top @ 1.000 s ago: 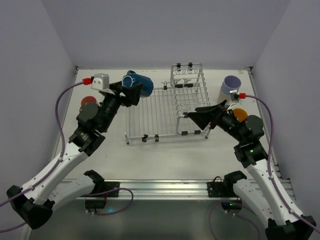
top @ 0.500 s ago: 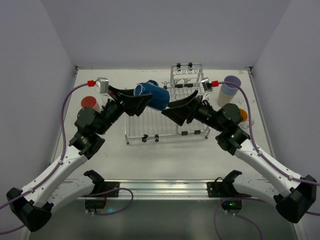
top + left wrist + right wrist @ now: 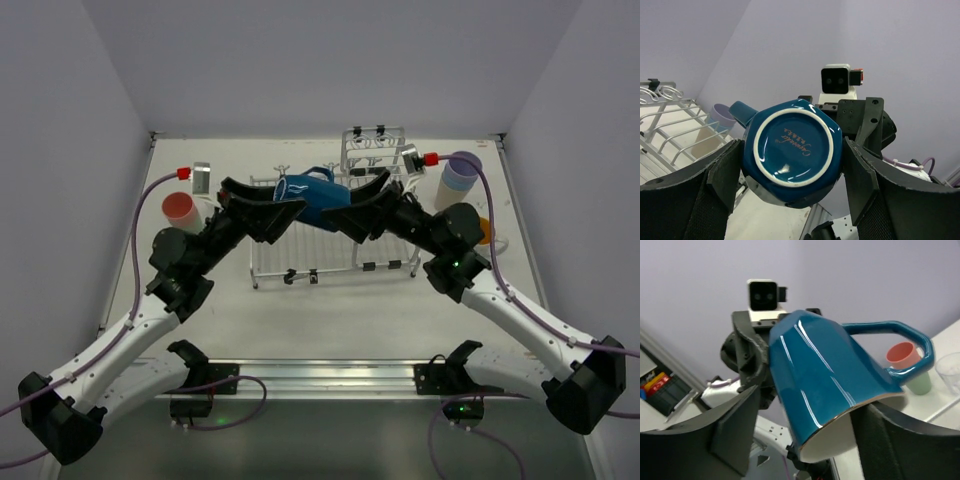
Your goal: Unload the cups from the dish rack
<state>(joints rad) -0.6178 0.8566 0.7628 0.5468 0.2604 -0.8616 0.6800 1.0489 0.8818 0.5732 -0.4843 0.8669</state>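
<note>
The dark blue mug (image 3: pixel 315 200) is up in the air, on its side, right over the flat grid half of the dish rack (image 3: pixel 300 262) and touching none of the wire. Its long axis runs across the table from one arm to the other. The base points at the left arm, the open mouth at the right arm, and the handle loop sticks up and toward the far wall.

The left gripper (image 3: pixel 288 210) has it. In the left wrist view the white-ringed base faces straight into the lens, a finger (image 3: pixel 727 172) is pressed on either flank, and the jaws are clamped on the mug's base end.

The right gripper (image 3: pixel 345 212) is at the other end. Its jaws are spread wide to either side of the rim, and the right wrist view shows the white inside of the mouth tipping down toward the camera. One finger (image 3: pixel 737 432) shows a gap from the mug's wall, so that side has no grip. The two grippers face each other nose to nose, with the mug bridging them.

On the table (image 3: pixel 330 310), a pink cup (image 3: pixel 180 208) stands well left of the rack. A lavender cup (image 3: pixel 460 172) stands just right of the tall basket. The right wrist view also catches the pink cup's pale green lower part and a clear cup (image 3: pixel 950 371) beside it.
</note>
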